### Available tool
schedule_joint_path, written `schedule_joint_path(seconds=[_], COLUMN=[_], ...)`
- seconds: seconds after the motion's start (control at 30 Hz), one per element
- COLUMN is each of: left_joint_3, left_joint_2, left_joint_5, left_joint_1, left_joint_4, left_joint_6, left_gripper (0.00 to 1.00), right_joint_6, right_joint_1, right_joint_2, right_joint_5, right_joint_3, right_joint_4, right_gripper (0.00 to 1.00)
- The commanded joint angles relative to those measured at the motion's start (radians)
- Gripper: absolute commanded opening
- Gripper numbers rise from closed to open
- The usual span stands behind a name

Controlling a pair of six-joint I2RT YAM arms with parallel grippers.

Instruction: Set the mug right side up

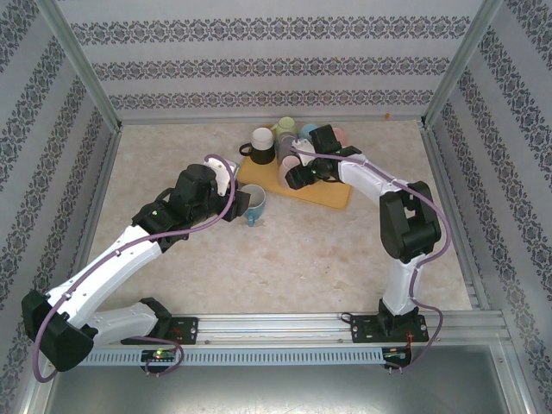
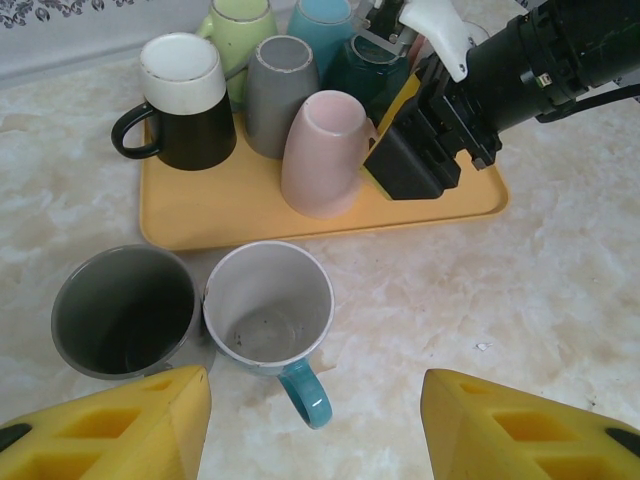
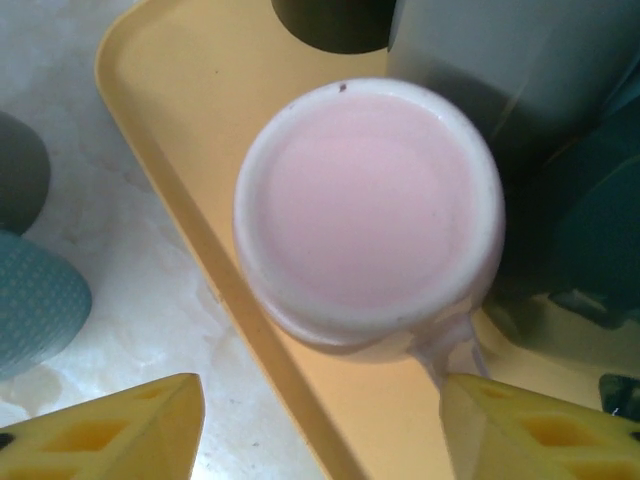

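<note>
On marbled table [image 1: 302, 250] | patterned walls [image 1: 259, 60] | left end effector [image 2: 315, 380] wide | right end effector [image 3: 322, 388] wide

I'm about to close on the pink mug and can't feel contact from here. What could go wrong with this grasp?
1. The upside-down pink mug stands close beside the gray mug and dark teal mug; the open right jaws could clip a neighbor.
2. Its handle lies by one fingertip, so closing may twist it.
3. It sits near the tray rim; tipped, it could roll toward the upright teal-handled mug.
</note>
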Motion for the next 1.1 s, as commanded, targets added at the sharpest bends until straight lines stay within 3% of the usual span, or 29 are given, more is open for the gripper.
schedule_joint_path(seconds=[0.0, 0.13, 0.2, 0.47, 0.87, 1.07], left_joint_3=[-0.008, -0.01, -0.01, -0.012, -0.012, -0.013], left_joint_2=[-0.018, -0.017, -0.018, -0.016, -0.009, -0.006], left_joint_5=[0.01, 0.011, 0.011, 0.003, 0.005, 0.007], left_joint_1=[0.014, 0.014, 0.014, 0.014, 0.014, 0.015], left_joint_4=[0.038, 0.04, 0.042, 0.042, 0.044, 0.047], left_joint_6=[0.009, 0.006, 0.006, 0.009, 0.012, 0.012], left_gripper=[0.58, 0.58, 0.58, 0.58, 0.58, 0.58], right_joint_6=[-0.031, -0.035, -0.034, -0.044, -0.059, -0.077], right_joint_1=[0.014, 0.013, 0.014, 0.009, 0.002, 0.011], right_joint_2=[-0.04, -0.033, -0.033, 0.0, 0.114, 0.153], right_joint_5=[-0.042, -0.038, 0.021, 0.152, 0.132, 0.108], right_joint_3=[-0.015, -0.013, -0.009, 0.037, 0.136, 0.18], right_joint_4=[-0.043, -0.048, -0.041, -0.061, -0.1, -0.137], right_gripper=[0.53, 0.42, 0.41, 0.52, 0.59, 0.56])
